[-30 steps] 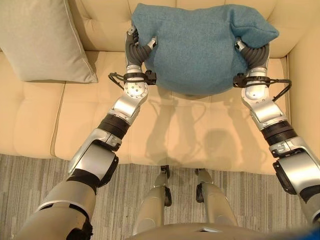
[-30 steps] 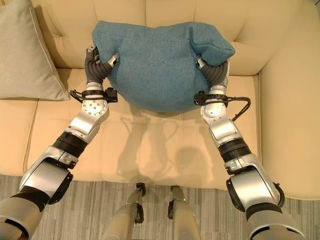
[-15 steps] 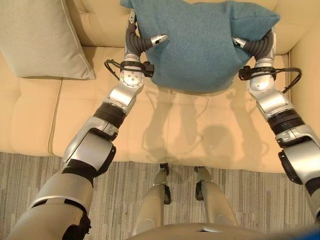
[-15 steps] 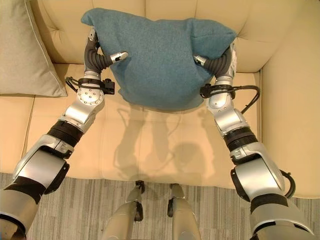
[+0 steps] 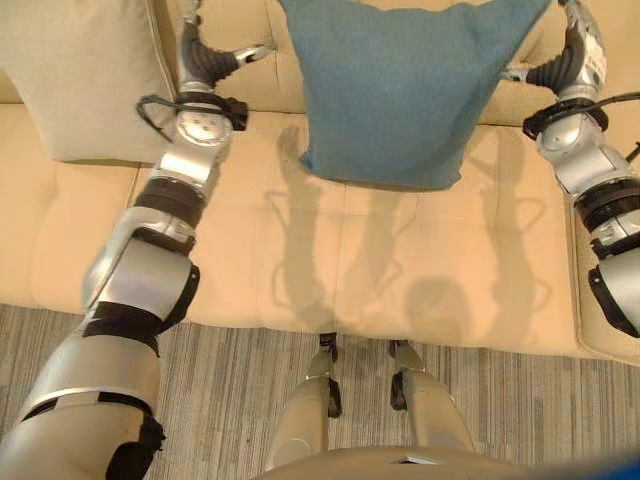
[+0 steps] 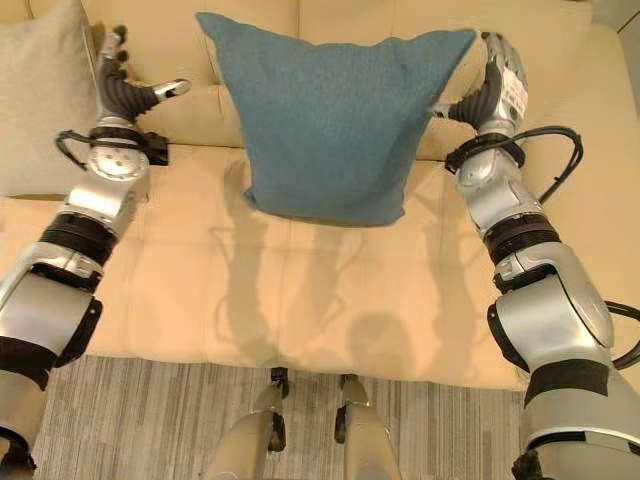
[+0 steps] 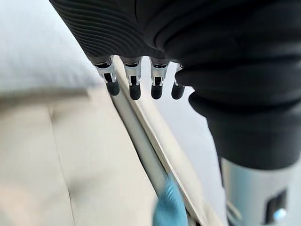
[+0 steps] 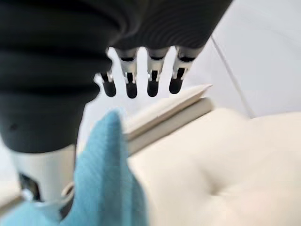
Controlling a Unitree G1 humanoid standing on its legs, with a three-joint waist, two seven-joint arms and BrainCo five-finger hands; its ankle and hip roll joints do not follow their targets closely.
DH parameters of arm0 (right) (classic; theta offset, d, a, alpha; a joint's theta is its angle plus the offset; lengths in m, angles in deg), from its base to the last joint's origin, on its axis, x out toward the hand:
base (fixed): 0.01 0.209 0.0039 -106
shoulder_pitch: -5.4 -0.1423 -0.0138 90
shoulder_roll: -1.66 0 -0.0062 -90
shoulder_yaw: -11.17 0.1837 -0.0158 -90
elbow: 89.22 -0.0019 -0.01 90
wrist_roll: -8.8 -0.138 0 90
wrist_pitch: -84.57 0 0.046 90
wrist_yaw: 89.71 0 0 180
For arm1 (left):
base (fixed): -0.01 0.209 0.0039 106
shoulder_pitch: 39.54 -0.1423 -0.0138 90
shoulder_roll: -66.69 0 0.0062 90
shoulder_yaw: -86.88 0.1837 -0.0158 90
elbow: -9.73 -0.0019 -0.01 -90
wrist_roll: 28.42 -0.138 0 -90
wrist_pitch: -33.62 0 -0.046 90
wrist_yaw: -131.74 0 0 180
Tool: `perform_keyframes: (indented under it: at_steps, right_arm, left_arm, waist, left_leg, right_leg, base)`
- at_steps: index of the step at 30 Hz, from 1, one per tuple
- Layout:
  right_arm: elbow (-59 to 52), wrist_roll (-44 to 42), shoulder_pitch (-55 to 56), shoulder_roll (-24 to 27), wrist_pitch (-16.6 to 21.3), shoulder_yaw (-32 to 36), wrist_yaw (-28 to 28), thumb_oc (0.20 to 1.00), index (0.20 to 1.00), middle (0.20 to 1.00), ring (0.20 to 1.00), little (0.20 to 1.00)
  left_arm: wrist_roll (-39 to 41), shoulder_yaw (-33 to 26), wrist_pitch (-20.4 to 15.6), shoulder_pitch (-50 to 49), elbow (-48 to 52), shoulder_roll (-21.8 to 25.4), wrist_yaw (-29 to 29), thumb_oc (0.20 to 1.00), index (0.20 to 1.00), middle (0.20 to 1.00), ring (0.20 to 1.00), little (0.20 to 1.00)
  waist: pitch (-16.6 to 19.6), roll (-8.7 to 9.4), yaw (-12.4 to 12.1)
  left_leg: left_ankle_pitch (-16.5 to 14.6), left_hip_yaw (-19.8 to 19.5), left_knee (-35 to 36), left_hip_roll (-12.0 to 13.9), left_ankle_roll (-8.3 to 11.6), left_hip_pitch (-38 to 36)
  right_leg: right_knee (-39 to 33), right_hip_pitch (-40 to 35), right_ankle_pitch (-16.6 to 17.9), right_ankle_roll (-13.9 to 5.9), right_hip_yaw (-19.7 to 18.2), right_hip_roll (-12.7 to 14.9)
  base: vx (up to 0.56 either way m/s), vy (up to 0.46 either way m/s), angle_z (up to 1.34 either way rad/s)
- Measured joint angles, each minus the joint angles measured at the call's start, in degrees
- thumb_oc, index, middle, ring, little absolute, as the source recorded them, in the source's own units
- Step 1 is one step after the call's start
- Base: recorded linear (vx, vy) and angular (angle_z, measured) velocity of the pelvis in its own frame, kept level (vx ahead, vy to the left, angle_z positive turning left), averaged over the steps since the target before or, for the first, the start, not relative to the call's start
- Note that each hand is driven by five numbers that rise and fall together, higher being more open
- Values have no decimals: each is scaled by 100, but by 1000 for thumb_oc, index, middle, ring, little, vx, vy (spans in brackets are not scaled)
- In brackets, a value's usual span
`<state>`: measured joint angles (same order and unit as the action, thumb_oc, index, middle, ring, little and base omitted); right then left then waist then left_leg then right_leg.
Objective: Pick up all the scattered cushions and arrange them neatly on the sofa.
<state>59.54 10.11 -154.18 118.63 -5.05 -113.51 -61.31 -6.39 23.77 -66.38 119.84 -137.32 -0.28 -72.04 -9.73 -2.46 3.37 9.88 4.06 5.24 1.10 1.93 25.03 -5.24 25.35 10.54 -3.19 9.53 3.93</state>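
The teal cushion (image 6: 325, 115) stands against the sofa backrest (image 6: 250, 15), nearer the right hand (image 6: 492, 85), fingers straight beside its upper corner; the left hand (image 6: 125, 90), likewise open, is well apart.

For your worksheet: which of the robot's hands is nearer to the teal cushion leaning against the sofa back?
The right hand: it sits right at the teal cushion's upper right corner. The left hand stands apart on its other side, close to the beige cushion.
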Motion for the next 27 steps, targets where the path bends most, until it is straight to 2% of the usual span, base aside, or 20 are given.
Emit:
perform_keyframes:
  at_steps: [3, 5, 6, 8, 10, 11, 12, 14, 16, 19, 20, 24, 27]
  right_arm:
    - [-122, -18, 350, 418, -76, 267, -103, 1000, 1000, 1000, 1000, 1000]
    - [-428, -5, 715, 648, -69, 324, -182, 1000, 1000, 1000, 1000, 1000]
    - [-765, 1, 1190, 747, -86, 602, -264, 1000, 1000, 1000, 1000, 1000]
    - [-2409, 106, 2944, 902, 36, 1658, -371, 1000, 1000, 1000, 1000, 1000]
    - [-2456, 237, 3625, 814, 8, 1721, -483, 1000, 1000, 1000, 1000, 1000]
    - [-2639, 251, 3990, 711, 10, 1925, -555, 1000, 1000, 1000, 1000, 1000]
    - [-3119, 507, 4894, 538, 138, 2497, -631, 1000, 1000, 1000, 1000, 1000]
    - [-3359, 749, 5743, 405, 130, 2777, -833, 1000, 1000, 1000, 1000, 1000]
    - [-3301, 919, 6120, 306, 128, 2836, -984, 1000, 1000, 1000, 1000, 1000]
    - [-3189, 1151, 6777, -609, 228, 3386, -1123, 1000, 1000, 1000, 1000, 1000]
    - [-3005, 1160, 6901, -762, 221, 3243, -1269, 1000, 1000, 1000, 1000, 1000]
    - [-2386, 1483, 7203, -1220, 292, 2811, -1481, 1000, 1000, 1000, 1000, 1000]
    - [-1126, 1736, 7398, -1608, 383, 2285, -1682, 1000, 1000, 1000, 1000, 1000]
  left_arm:
    - [-5, -70, 48, -254, 200, 344, 94, 1000, 1000, 1000, 1000, 1000]
    - [-22, -280, 63, -742, 682, 462, 141, 1000, 1000, 1000, 1000, 1000]
    - [-37, -460, 89, -1220, 1147, 478, 153, 1000, 1000, 1000, 1000, 1000]
    - [-273, -1125, -12, -2990, 3113, 589, 249, 1000, 1000, 1000, 1000, 1000]
    - [-481, -1143, -42, -3758, 3326, 422, 333, 1000, 1000, 1000, 1000, 1000]
    - [-541, -1293, -22, -4172, 3503, 414, 377, 1000, 1000, 1000, 1000, 1000]
    - [-707, -1833, -72, -5071, 3965, 160, 398, 1000, 1000, 1000, 1000, 1000]
    - [-816, -2078, -22, -5852, 4070, -151, 526, 1000, 1000, 1000, 1000, 1000]
    - [-840, -2032, 83, -6306, 3997, -243, 641, 1000, 1000, 1000, 1000, 1000]
    - [-1200, -2388, 93, -7096, 3812, -936, 881, 1000, 1000, 1000, 1000, 1000]
    - [-1228, -2329, 208, -7249, 3570, -1072, 1000, 1000, 1000, 1000, 1000, 1000]
    - [-1444, -2333, 233, -7781, 2976, -1596, 1297, 1000, 1000, 1000, 1000, 1000]
    - [-1728, -2018, 274, -8265, 1780, -2034, 1517, 1000, 1000, 1000, 1000, 1000]
  waist:
    - [1, 2, -52]
    - [3, 6, -57]
    - [0, 13, -65]
    - [-9, 68, -41]
    - [48, 157, -59]
    - [80, 206, -67]
    - [130, 287, -48]
    - [191, 367, -70]
    - [276, 438, -56]
    - [415, 504, -46]
    - [457, 495, -47]
    - [656, 341, -64]
    - [857, 199, -117]
  left_leg:
    - [0, -7, 0, -3, 0, -44]
    - [0, -8, 0, -3, -1, -131]
    - [-3, -13, 0, 0, 4, -215]
    - [-75, -21, 4, 2, 97, -578]
    - [-135, 2, 4, 2, 175, -921]
    - [-213, 3, 6, 24, 247, -1018]
    - [-318, 3, 7, 75, 246, -1190]
    - [-364, -3, 9, 95, 192, -1371]
    - [-416, 6, 10, 96, 195, -1444]
    - [-466, 18, 27, 99, 161, -1684]
    - [-490, 37, 38, 92, 125, -1795]
    - [-511, 67, 38, 87, 92, -1963]
    - [-600, 149, 40, 107, -12, -2222]
  right_leg:
    - [1, -55, -1, -1, 4, 0]
    - [1, -155, -3, -3, 20, 1]
    - [2, -255, -28, -32, 40, 1]
    - [0, -638, -156, -76, 58, 8]
    - [-1, -994, -282, -152, 52, 11]
    - [-2, -1086, -328, -118, 53, -2]
    - [-2, -1253, -355, -92, 54, -57]
    - [-5, -1436, -419, -113, 53, -75]
    - [-4, -1510, -461, -87, 53, -76]
    - [-10, -1739, -483, -75, 41, -79]
    - [-18, -1833, -513, -54, -5, -78]
    - [-30, -1987, -513, -56, -31, -72]
    - [-34, -2205, -561, -10, -94, -91]
  base:
    - [12, 1, 1]
    - [109, -15, 4]
    - [127, -23, 10]
    - [97, -11, 10]
    - [121, -8, 2]
    - [125, -11, -1]
    - [93, -9, -2]
    - [62, -10, 0]
    - [18, -8, 0]
    - [-7, -7, -2]
    - [-29, -29, -12]
    - [-29, -17, -7]
    - [-29, -16, -13]
